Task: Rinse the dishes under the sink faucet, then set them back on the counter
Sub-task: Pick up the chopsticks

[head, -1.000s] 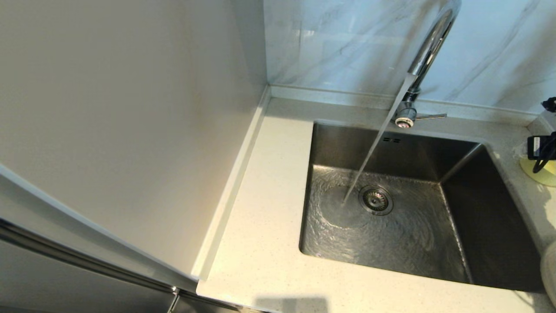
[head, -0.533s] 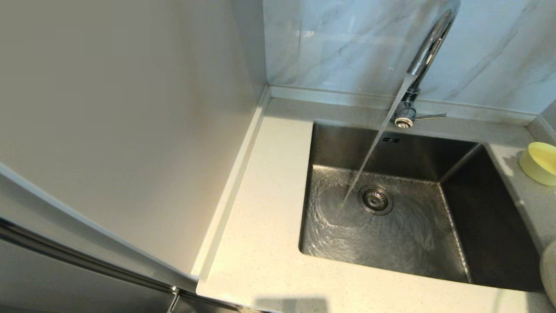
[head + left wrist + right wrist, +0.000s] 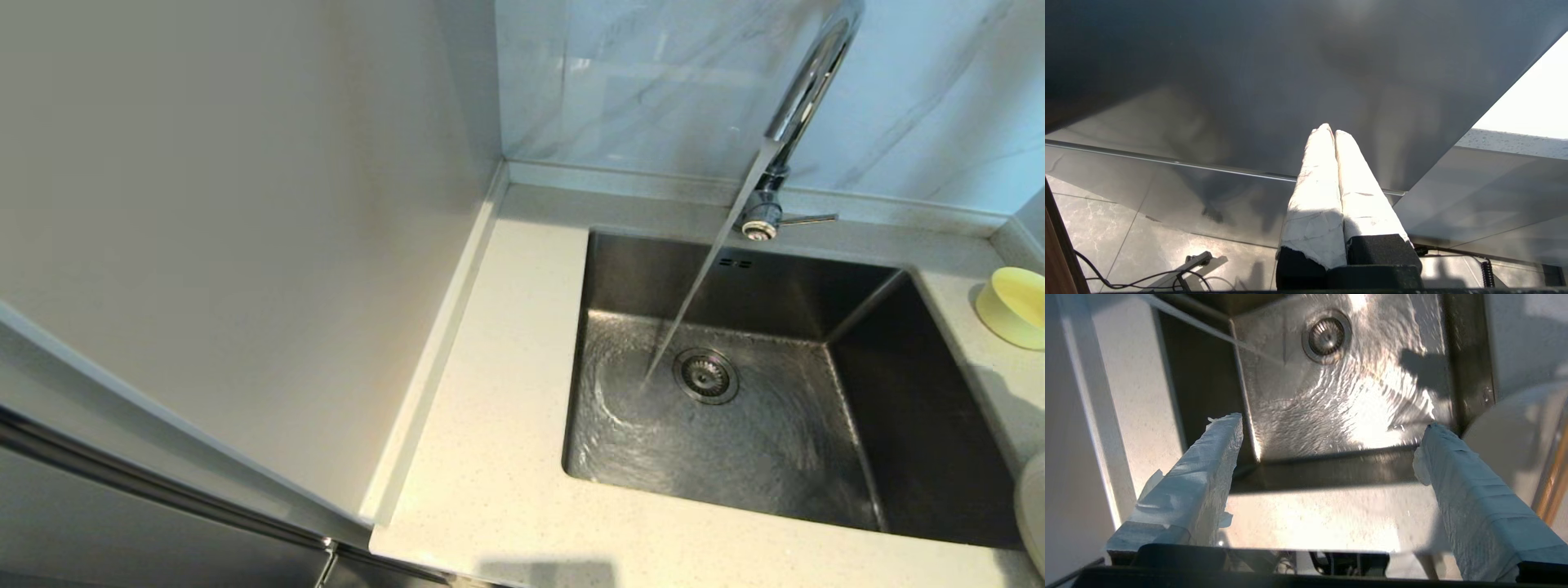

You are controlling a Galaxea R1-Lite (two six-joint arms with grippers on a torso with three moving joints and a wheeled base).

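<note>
The right gripper (image 3: 1327, 441) gapes wide, holding nothing. The sink (image 3: 1355, 396) lies ahead between its fingers, the plate (image 3: 1515, 433) just beside one. The parked left gripper (image 3: 1329, 132) is closed, empty.

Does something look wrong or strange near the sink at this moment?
Only one thing: the faucet runs into an empty sink, with nothing under the stream. The yellow bowl sits upright on the counter. No spill or damage shows.
</note>
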